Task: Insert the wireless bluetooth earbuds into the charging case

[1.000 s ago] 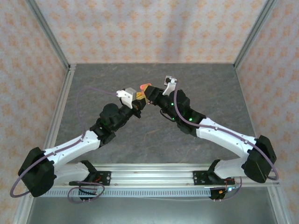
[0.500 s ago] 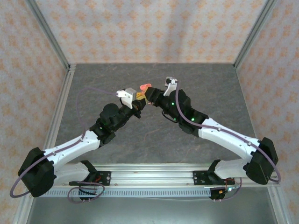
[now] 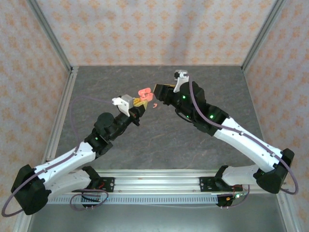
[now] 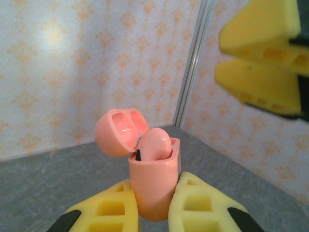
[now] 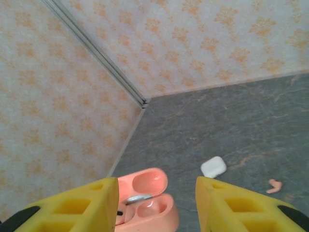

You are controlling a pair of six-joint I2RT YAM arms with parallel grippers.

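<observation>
One coral-pink earbud (image 4: pixel 154 144) seated in the one open pink charging case (image 4: pixel 153 166), centre of the left wrist view, lid tipped back. Case clenched upright by the left gripper (image 4: pixel 155 193) at bottom edge. One loose earbud (image 5: pixel 274 185) on the grey table (image 5: pixel 231 121), lower right of the right wrist view, near one white case (image 5: pixel 213 166). Right gripper (image 5: pixel 157 186) released, jaws apart.

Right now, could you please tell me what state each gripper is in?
Left gripper: closed, holding the pink charging case.
Right gripper: open, holding nothing.
</observation>
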